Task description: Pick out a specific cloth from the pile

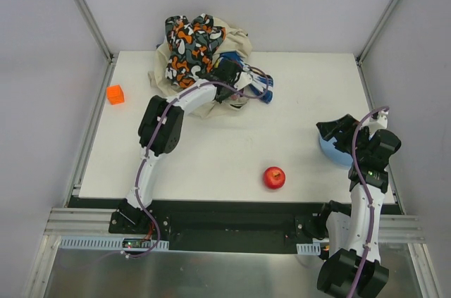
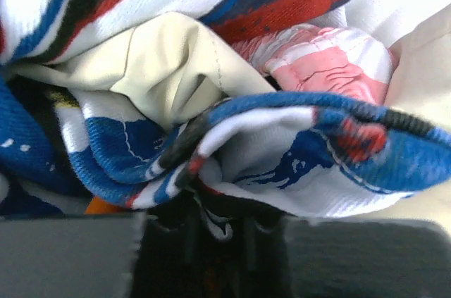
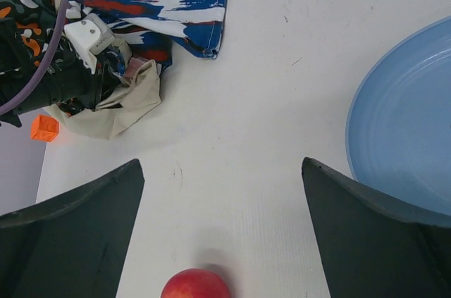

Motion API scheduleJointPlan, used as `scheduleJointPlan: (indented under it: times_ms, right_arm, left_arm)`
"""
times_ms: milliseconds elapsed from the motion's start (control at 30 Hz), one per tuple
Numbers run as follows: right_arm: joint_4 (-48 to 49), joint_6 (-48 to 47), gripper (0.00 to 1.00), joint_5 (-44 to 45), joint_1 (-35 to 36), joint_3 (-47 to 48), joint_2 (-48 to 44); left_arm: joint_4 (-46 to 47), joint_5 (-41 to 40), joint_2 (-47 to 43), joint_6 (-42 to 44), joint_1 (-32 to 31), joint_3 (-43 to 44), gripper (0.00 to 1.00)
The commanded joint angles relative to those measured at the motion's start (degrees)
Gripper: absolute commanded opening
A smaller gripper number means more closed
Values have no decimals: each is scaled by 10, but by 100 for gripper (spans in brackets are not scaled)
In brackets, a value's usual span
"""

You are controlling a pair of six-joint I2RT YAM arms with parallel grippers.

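The pile (image 1: 201, 55) lies at the table's back: a beige cloth (image 1: 236, 41), an orange-black-white patterned one (image 1: 189, 48) and a blue-white striped one (image 1: 259, 87). My left gripper (image 1: 239, 90) is pushed into the pile's right side. In the left wrist view its fingers (image 2: 70, 256) flank bunched striped cloth (image 2: 296, 143) and a dark fold low between them; whether that fold is the plain black cloth I cannot tell. The blurred jaws do not show their state. My right gripper (image 3: 222, 171) hangs open over bare table, holding nothing.
A blue plate (image 1: 331, 150) sits at the right edge under my right arm. A red apple (image 1: 274, 177) rests near the front middle. A small orange cube (image 1: 115, 94) stands at the left edge. Pink ribbed fabric (image 2: 324, 65) shows inside the pile.
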Motion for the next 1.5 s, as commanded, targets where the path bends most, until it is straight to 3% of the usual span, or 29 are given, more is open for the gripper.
scheduleJointPlan:
  times_ms: [0, 167, 267, 433, 567, 733, 900, 1033, 1233, 1467]
  right_arm:
    - [25, -8, 96, -33, 5, -4, -12]
    - [31, 0, 96, -82, 13, 2, -6]
    - [30, -12, 96, -66, 47, 4, -1]
    - [34, -29, 96, -16, 142, 22, 43]
    - [49, -45, 96, 56, 274, 57, 108]
    - [126, -26, 96, 173, 404, 117, 240]
    - [242, 24, 96, 255, 498, 222, 448]
    - [295, 90, 96, 243, 545, 347, 626]
    - [346, 180, 99, 342, 598, 503, 810]
    - [353, 229, 84, 415, 613, 634, 942]
  left_arm:
    - [-61, 23, 55, -36, 41, 44, 0]
    - [-57, -70, 18, -111, 48, 125, 0]
    - [-43, -141, -26, -160, 50, 185, 0]
    - [22, -195, -73, -173, 61, 227, 0]
    - [40, -224, -64, -161, 81, 288, 0]
    - [55, -233, -57, -170, 117, 338, 0]
    - [66, -180, -64, -210, 155, 348, 0]
    - [68, -157, -50, -223, 177, 358, 0]
    - [67, -128, -45, -260, 205, 328, 0]
    - [61, -108, -42, -279, 208, 312, 0]
